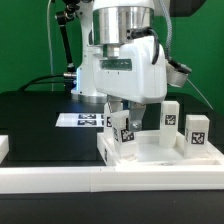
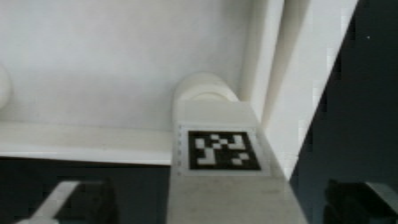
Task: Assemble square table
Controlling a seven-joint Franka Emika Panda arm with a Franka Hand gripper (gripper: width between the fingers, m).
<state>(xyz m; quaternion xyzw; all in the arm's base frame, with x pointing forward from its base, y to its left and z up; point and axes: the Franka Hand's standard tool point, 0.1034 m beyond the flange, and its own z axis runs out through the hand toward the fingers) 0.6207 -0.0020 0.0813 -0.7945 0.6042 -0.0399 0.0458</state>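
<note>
The square table's white slab point(image 1: 150, 152) with a raised rim lies near the front, and it fills the wrist view point(image 2: 107, 100). One tagged white leg point(image 1: 123, 127) stands upright at the slab's corner on the exterior view's left. It also shows in the wrist view point(image 2: 222, 150), up against the rim. My gripper point(image 1: 123, 112) is straight above it with a finger on each side. In the wrist view my gripper point(image 2: 222, 205) shows dark gaps between the fingers point(image 2: 75, 200) and the leg, so it is open around the leg.
Two more tagged legs point(image 1: 170, 115) point(image 1: 196, 131) stand on the exterior view's right. The marker board point(image 1: 82, 120) lies behind on the black table. A long white rail point(image 1: 110, 180) runs along the front.
</note>
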